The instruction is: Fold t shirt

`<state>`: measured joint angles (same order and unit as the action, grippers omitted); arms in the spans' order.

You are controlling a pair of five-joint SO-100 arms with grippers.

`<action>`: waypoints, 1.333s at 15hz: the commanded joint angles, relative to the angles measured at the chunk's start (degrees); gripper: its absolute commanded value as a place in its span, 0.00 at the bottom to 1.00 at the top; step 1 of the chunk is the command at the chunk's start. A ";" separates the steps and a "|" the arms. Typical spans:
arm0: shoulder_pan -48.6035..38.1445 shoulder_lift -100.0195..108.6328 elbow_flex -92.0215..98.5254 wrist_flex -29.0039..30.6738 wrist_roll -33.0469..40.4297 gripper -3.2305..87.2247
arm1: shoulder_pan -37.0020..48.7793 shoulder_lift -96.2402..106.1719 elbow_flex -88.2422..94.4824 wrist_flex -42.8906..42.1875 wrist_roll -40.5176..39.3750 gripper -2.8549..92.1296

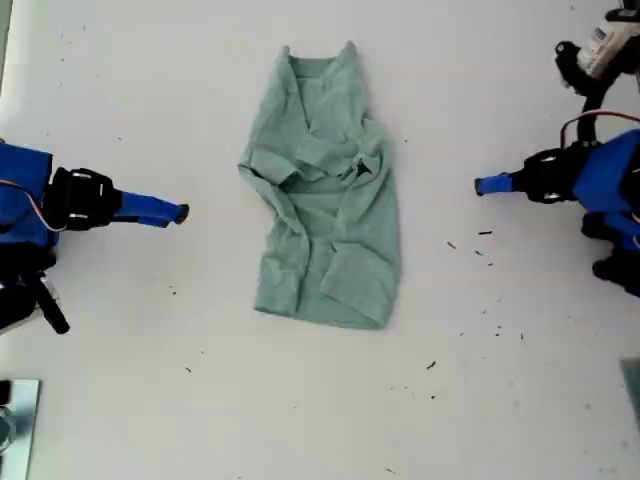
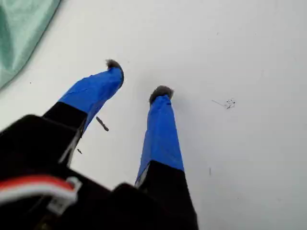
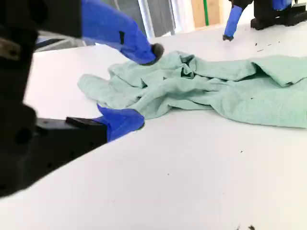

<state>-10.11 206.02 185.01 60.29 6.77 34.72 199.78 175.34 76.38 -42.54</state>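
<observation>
The t shirt (image 1: 325, 190) lies crumpled and partly folded near the middle of the white table (image 1: 500, 400), neck opening toward the far edge in the exterior view, hem toward the near edge. The second gripper (image 3: 139, 84) rests low at the exterior view's left, its jaws spread wide with nothing between them, close to the cloth but not touching it. The first gripper (image 2: 139, 81) is at the exterior view's right, jaws moderately apart over bare table, empty, well clear of the shirt.
</observation>
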 commanded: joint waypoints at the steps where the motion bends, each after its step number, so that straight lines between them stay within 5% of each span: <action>1: -0.53 0.53 0.70 -1.14 0.44 0.23 | 0.53 0.88 2.64 0.26 -0.79 0.19; 8: -0.88 0.53 0.62 -1.05 -0.09 0.22 | 0.53 0.88 2.64 0.26 -0.79 0.19; 10: -7.91 0.53 0.62 -0.97 0.70 0.22 | 0.53 0.88 2.64 0.26 -0.79 0.19; 12: -0.09 0.53 -1.14 -0.79 -7.12 0.25 | -0.70 0.62 2.64 0.44 5.27 0.18; 13: 5.10 0.53 -0.35 0.26 -14.50 0.25 | -5.98 0.88 2.64 0.44 17.14 0.18; 14: 7.73 0.53 -0.44 0.44 -11.60 0.21 | -12.57 0.88 2.64 0.44 30.94 0.18; 15: 7.47 0.53 -0.97 0.70 -11.78 0.06 | -16.35 0.97 2.46 0.53 40.08 0.18; 17: 7.21 0.53 -1.76 -1.23 -16.26 0.03 | -19.25 1.14 1.05 -0.53 34.98 0.06; 20: 7.65 0.62 -1.85 0.62 -14.15 0.03 | -24.61 1.14 -4.75 -10.99 33.40 0.06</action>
<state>-1.76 206.37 183.43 60.38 -7.65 12.83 200.39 174.29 68.38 -8.96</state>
